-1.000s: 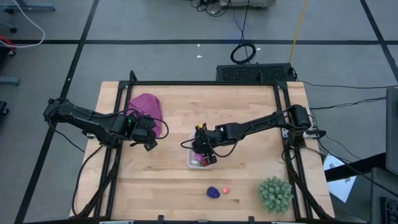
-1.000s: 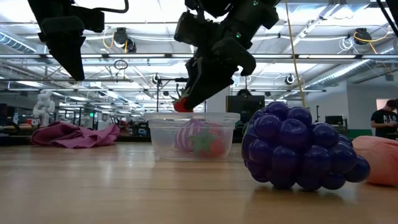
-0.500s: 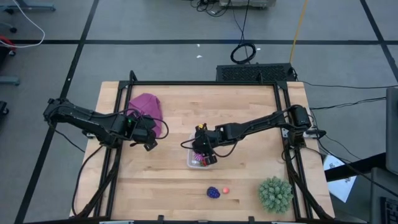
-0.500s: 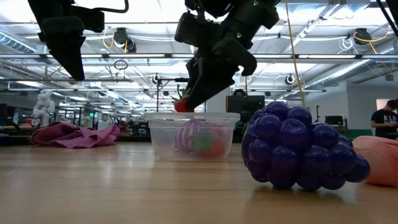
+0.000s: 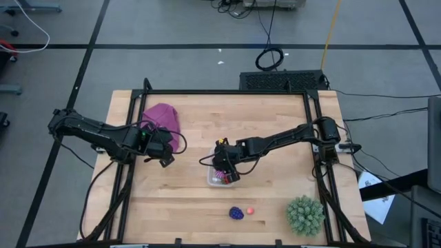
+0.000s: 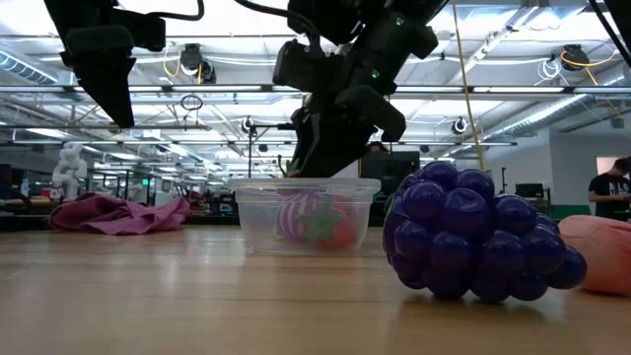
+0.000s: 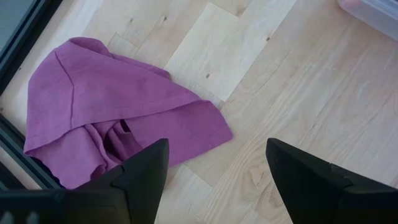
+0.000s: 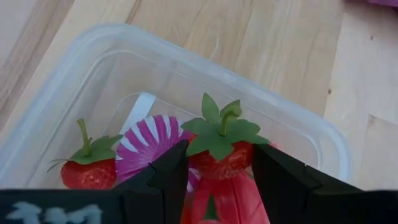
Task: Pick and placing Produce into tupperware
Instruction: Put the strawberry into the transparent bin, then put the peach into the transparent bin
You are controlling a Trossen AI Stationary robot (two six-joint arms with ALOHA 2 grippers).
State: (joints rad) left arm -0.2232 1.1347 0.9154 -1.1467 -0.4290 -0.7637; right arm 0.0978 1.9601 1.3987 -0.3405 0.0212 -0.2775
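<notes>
While the right gripper (image 8: 219, 171) pinches a strawberry (image 8: 221, 149) directly above the tupperware (image 8: 81, 81), it should drop it only once well inside the rim; the left gripper (image 7: 214, 180) waits open beside the cloth (image 7: 106, 124).

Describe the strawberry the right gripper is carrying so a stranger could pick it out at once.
Find the clear tupperware near the middle of the wooden table; the right gripper hangs directly over it. The strawberry is the red one with a green leafy cap pinched between its dark fingers, above the tub rather than lying inside like the other strawberry.
</notes>
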